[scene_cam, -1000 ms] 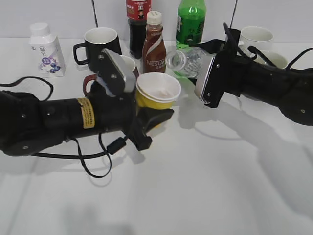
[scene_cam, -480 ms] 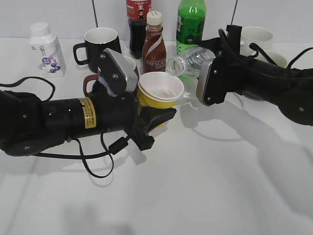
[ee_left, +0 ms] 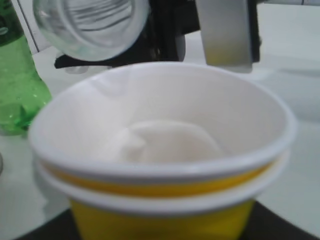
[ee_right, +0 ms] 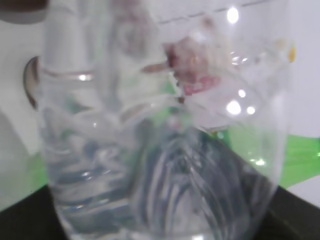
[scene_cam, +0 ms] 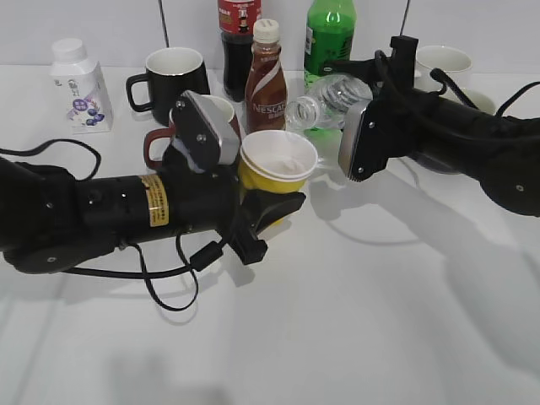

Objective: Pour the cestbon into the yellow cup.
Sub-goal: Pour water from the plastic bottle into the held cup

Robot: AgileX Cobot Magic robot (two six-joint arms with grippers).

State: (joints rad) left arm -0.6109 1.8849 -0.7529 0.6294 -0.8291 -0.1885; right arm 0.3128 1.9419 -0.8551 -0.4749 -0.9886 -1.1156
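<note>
My left gripper (scene_cam: 270, 202) is shut on the yellow cup (scene_cam: 274, 164), a double-stacked paper cup with white rims, and holds it above the table. The cup fills the left wrist view (ee_left: 160, 165), its white inside looking empty. My right gripper (scene_cam: 359, 126) is shut on the cestbon (scene_cam: 325, 99), a clear ribbed capless bottle tipped sideways. Its open mouth points left and hovers just behind and above the cup's far rim; the mouth shows in the left wrist view (ee_left: 90, 25). The bottle body fills the right wrist view (ee_right: 160, 150).
Behind stand a brown Nescafe bottle (scene_cam: 265, 80), a green bottle (scene_cam: 329, 38), a dark cola bottle (scene_cam: 239, 42), a black mug (scene_cam: 173, 72), a dark red mug (scene_cam: 160, 139), white mugs (scene_cam: 443, 63) and a small white bottle (scene_cam: 80, 84). A black cable (scene_cam: 169, 287) lies on the white table.
The cestbon's mouth has dipped slightly as the bottle's held end rose. The yellow cup has shifted a little right.
</note>
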